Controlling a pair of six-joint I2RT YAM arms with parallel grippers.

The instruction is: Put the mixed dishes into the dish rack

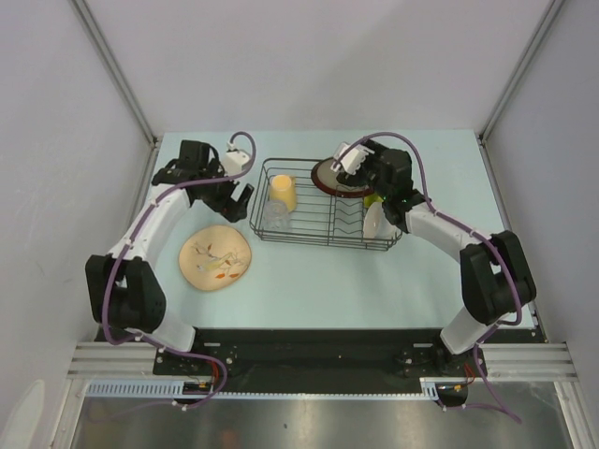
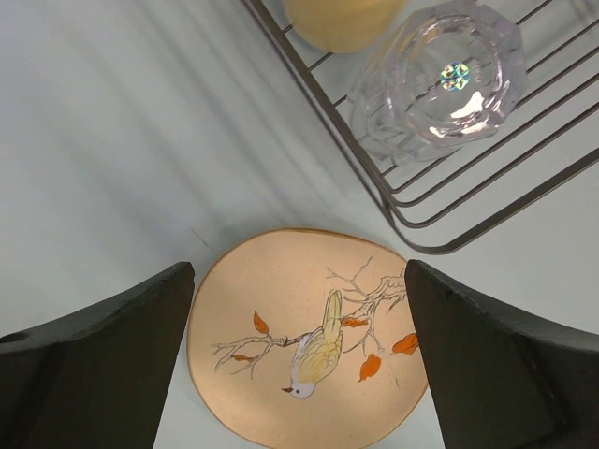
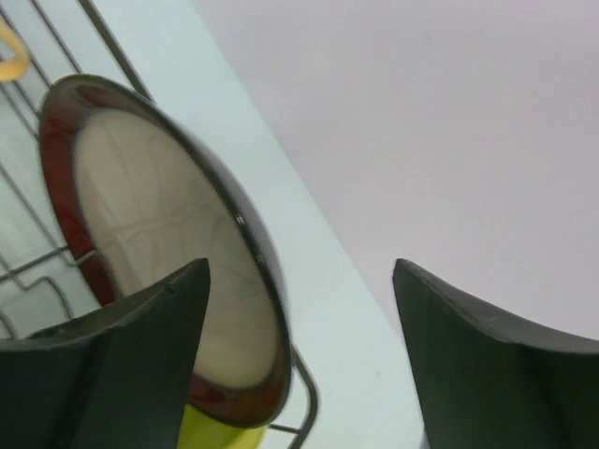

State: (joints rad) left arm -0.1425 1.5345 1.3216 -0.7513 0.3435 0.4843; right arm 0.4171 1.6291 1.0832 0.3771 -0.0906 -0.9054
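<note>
The black wire dish rack (image 1: pixel 309 234) stands mid-table. In it are the pale yellow mug (image 1: pixel 283 193), the clear glass (image 1: pixel 275 220), the dark-red-rimmed cream dish (image 1: pixel 329 176) standing on edge, the lime green bowl (image 1: pixel 372 199) and the small pale saucer (image 1: pixel 375 223). The beige plate with a bird painting (image 1: pixel 216 258) lies flat on the table left of the rack. My left gripper (image 1: pixel 239 198) is open and empty above the plate (image 2: pixel 309 337). My right gripper (image 1: pixel 351 166) is open, its jaws astride the dish's rim (image 3: pixel 159 243).
The rack's corner wire (image 2: pixel 449 245) with the glass (image 2: pixel 440 79) and the mug (image 2: pixel 342 19) shows in the left wrist view. The green bowl (image 3: pixel 215 432) sits under the dish. Grey walls enclose the table at the back and both sides.
</note>
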